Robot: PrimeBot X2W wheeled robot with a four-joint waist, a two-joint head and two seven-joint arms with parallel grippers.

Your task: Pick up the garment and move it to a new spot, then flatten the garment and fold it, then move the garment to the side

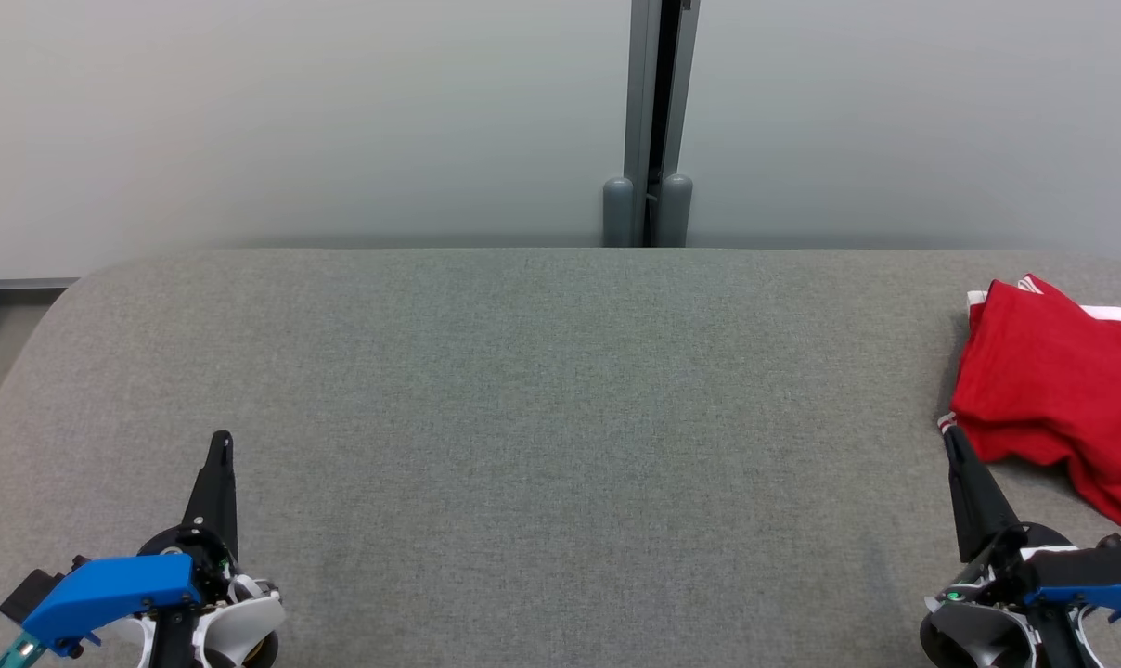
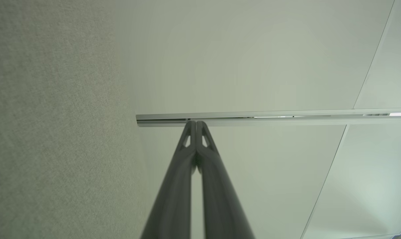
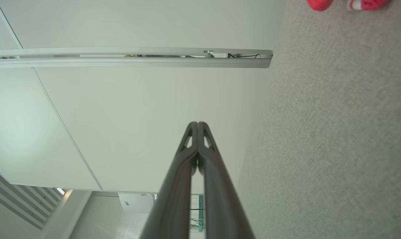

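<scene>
Dark, long fingers of the left gripper [image 1: 220, 445] are pressed together tip to tip with nothing between them, as its own wrist view shows plainly. It sits at the lower left of the head view, fingers pointing up the frame, a blue housing at its base. The right gripper [image 1: 950, 438] at the lower right is likewise closed on nothing, its two fingers meeting along their ends.

Both hover over a broad grey woven-fabric table surface [image 1: 523, 417] with rounded far corners; they do not touch it.

Just beside the right fingertips, up and to the right, lies the red fabric garment with white trim [image 1: 1052, 399]. It is bunched in loose folds at the right edge of the head view and partly cut off by the frame. A white-striped corner of it sits close to the fingertips — contact cannot be judged. In the right wrist view, scraps of red show at the upper right edge, apart from the tips.

Beyond the table stands a pale wall [image 1: 291, 121], split at upper centre by a grey vertical post [image 1: 642, 111].
</scene>
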